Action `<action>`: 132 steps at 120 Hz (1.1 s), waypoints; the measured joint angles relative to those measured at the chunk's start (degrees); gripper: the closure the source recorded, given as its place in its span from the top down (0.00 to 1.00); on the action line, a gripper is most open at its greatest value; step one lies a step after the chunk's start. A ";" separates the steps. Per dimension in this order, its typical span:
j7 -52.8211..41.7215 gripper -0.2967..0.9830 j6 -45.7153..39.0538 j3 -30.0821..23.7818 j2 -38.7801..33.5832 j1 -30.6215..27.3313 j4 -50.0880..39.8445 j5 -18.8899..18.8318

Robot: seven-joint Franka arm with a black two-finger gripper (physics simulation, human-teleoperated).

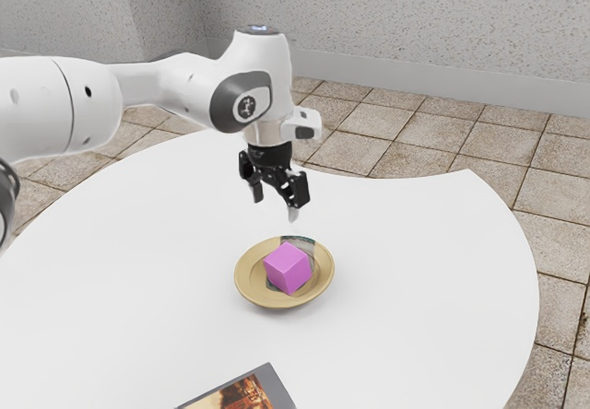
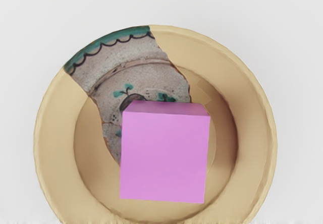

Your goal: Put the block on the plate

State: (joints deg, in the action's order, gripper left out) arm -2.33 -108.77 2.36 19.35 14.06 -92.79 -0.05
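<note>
Exterior view: black two-finger gripper [image 1: 275,203], open above round tan ceramic plate [image 1: 249,275], could, if lowered, bump smooth pink cube [image 1: 288,268] inside.

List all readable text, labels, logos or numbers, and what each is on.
No readable text.
Emblem on the arm's round cover: too small to read.
Blue mark on the arm's top: too small.
Block: plain.
Plate: painted decoration, no lettering.
Dark-edged flat item: picture, no legible text.

No words, numbers or brands can be read; a small mark [image 1: 246,107] on the arm [image 1: 262,62], upper left of centre in the exterior view, is illegible.
</note>
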 joint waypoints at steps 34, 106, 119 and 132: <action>-0.04 0.77 2.83 3.78 -2.08 -1.05 1.03 -1.56; -1.03 0.77 9.94 6.89 -12.49 -8.14 1.39 -5.56; -1.31 0.77 11.24 7.09 -13.77 -10.01 1.57 -6.17; -1.79 0.77 13.00 7.21 -14.60 -11.07 2.97 -6.41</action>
State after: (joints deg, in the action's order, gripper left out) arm -4.12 -95.77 9.57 4.76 2.98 -89.83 -6.46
